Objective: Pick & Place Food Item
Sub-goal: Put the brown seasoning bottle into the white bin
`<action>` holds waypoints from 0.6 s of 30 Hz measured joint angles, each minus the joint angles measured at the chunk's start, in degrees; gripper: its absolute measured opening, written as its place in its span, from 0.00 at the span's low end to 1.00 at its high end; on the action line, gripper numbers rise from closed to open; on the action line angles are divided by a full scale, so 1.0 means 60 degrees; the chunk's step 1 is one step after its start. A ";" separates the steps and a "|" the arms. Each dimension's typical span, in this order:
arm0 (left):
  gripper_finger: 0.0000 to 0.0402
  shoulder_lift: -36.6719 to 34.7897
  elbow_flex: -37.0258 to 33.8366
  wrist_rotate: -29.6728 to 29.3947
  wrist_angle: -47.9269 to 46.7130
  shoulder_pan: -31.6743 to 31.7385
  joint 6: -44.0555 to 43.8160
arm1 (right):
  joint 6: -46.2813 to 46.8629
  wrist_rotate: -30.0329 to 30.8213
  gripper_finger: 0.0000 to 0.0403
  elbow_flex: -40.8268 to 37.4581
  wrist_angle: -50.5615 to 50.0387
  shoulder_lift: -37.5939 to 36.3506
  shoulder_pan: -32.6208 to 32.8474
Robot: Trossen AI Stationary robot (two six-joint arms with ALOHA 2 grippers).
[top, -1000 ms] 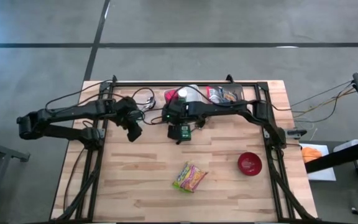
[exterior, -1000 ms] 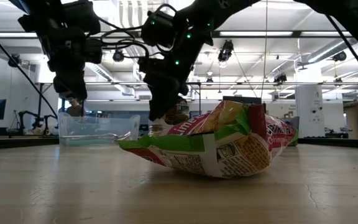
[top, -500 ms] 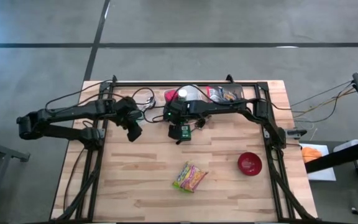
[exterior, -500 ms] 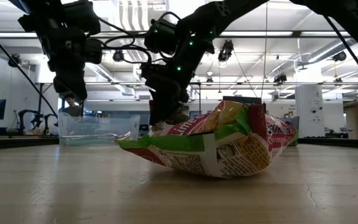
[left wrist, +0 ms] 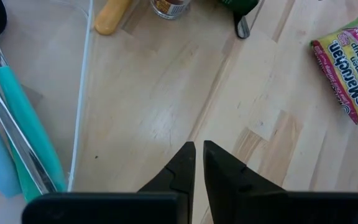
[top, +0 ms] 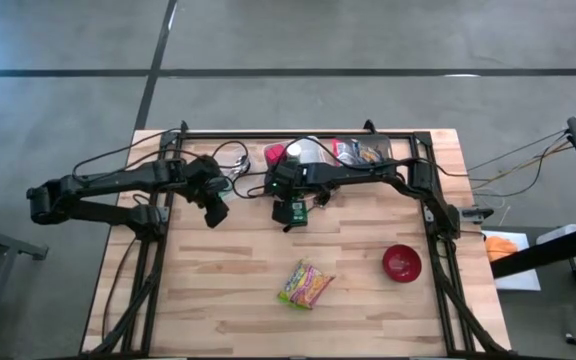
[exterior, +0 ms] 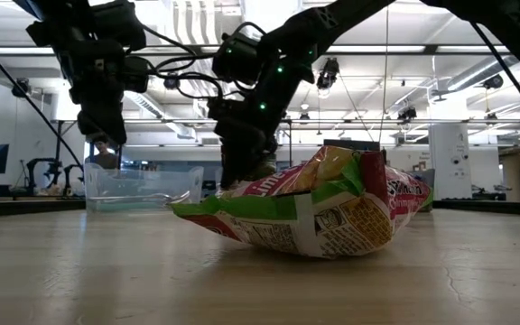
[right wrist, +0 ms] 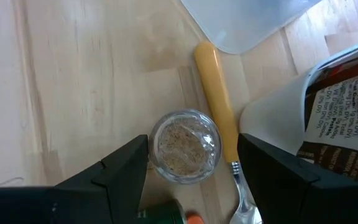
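My right gripper [right wrist: 191, 155] hangs spread over a small glass jar [right wrist: 185, 147], not touching; yellow-handled utensil [right wrist: 217, 106] just beside. Left gripper [left wrist: 198, 158] pressed together, empty. Noodle packet [top: 306, 284] lies mid-table, red bowl [top: 401, 263] near.

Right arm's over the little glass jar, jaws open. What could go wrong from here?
1. The yellow-handled utensil lies right beside the glass jar, so one finger of the right gripper might land on the handle and skew the grip.
2. The jar looks closed, but a bump may tip it over.
3. The white bin could snag a finger.
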 joint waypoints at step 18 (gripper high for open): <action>0.09 0.0000 0.0000 0.0002 0.0000 0.0000 -0.0043 | 0.0042 -0.0076 0.33 -0.0066 0.0047 -0.0007 0.0018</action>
